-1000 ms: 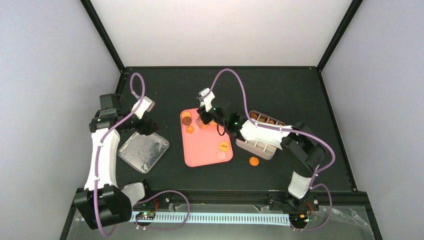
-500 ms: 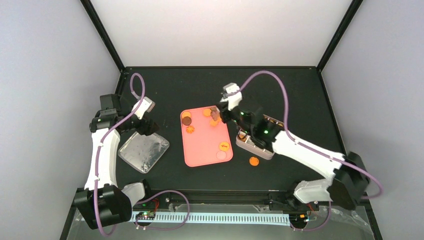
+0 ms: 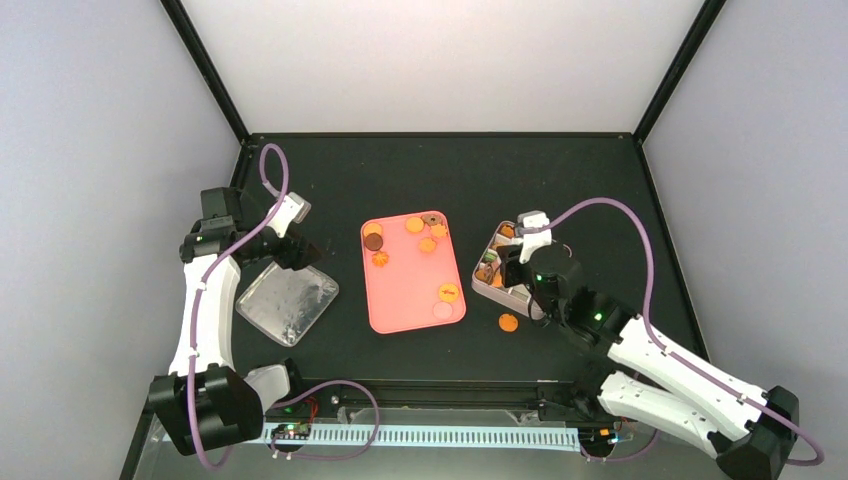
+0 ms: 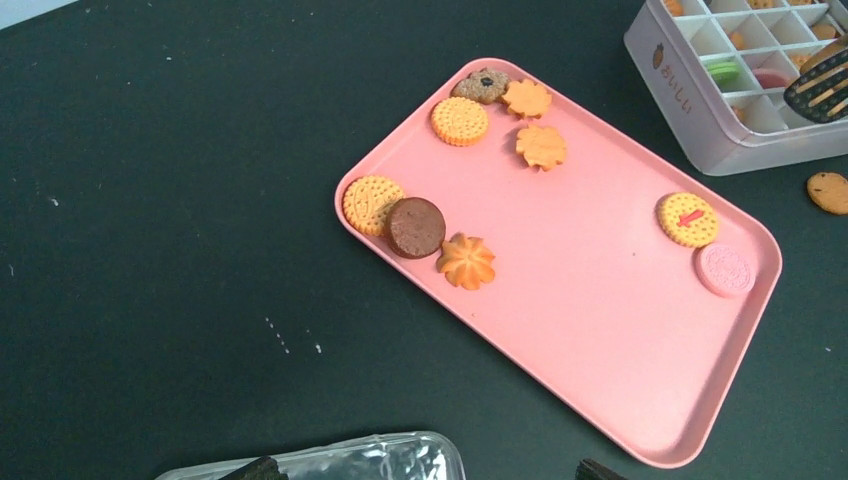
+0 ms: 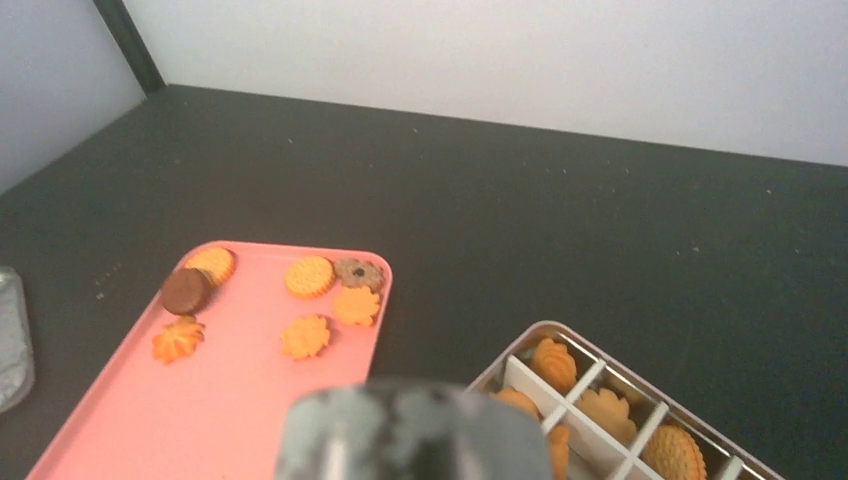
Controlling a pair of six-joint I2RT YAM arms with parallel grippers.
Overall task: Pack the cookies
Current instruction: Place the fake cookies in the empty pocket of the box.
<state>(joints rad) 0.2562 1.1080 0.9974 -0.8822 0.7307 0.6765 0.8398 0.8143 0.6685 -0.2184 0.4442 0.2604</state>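
Several cookies [image 4: 459,120] lie on the pink tray [image 4: 600,330], mostly orange, with one dark brown [image 4: 416,226] and one pink [image 4: 727,269]. More of them fill cells of the white divided box [image 4: 700,120], which sits right of the tray. My right gripper [image 3: 507,258] hovers over that box, shut on the tongs [image 5: 415,430], a grey blur in its wrist view. The slotted tip of the tongs [image 4: 820,85] hangs over the cells; whether it holds a cookie I cannot tell. My left gripper [image 4: 430,470] stays open and empty left of the tray.
A clear plastic lid [image 3: 287,303] lies under the left gripper, well below the fingertips [image 4: 260,468]. One loose cookie [image 3: 508,322] rests on the black table in front of the box. Black frame bars edge the table.
My right arm has swung from the tray's far end rightward and nearer, carrying the tongs over the box. The cookies it covered on the tray now show. The left arm is still.
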